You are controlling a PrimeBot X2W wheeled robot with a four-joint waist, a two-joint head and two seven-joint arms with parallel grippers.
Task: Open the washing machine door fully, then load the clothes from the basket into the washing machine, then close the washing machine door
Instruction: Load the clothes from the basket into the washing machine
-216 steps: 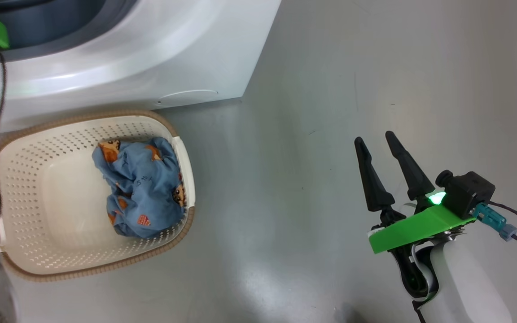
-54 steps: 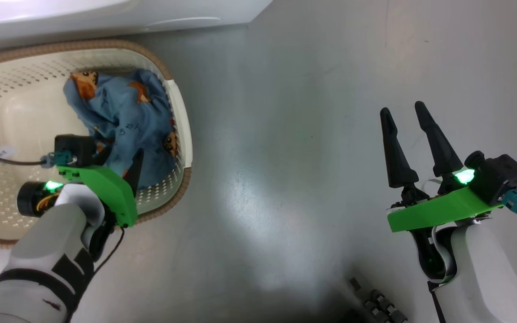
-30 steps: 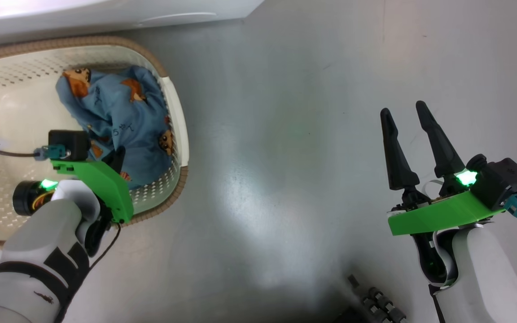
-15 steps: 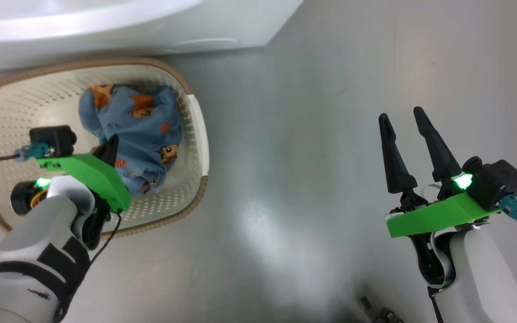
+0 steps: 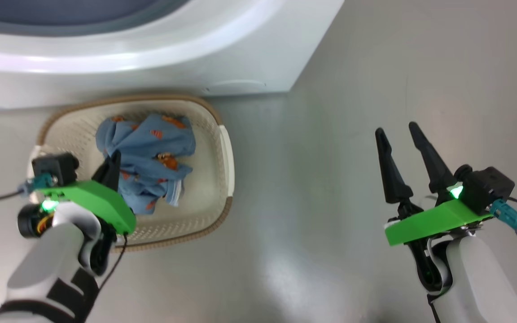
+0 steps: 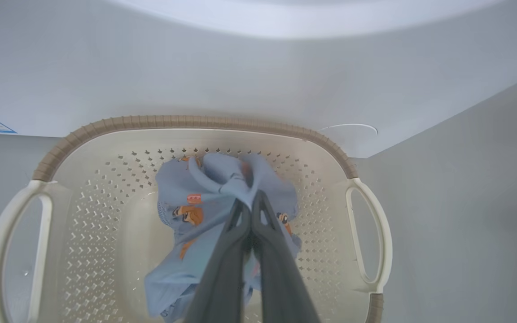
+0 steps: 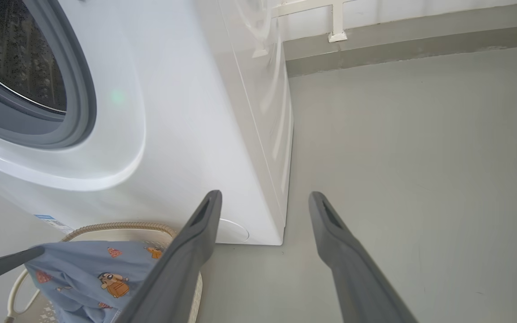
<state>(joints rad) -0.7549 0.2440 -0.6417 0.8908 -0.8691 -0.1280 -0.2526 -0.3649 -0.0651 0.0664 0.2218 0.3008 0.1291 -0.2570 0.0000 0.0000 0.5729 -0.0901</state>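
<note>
We log the left claw [image 6: 251,199] pinched closed on a fold of the clothes [image 6: 204,188], inside the basket [image 6: 195,122] rim at centre of its wrist view, just below the washing machine [image 6: 258,67]. In the head view's lower right, the right claw [image 5: 396,128] has its fingers spread wide over the floor [image 5: 321,188], holding nothing.

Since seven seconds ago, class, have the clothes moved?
Yes. Pinched by the left gripper, the clothes have risen off the basket floor and away from its right wall.
</note>
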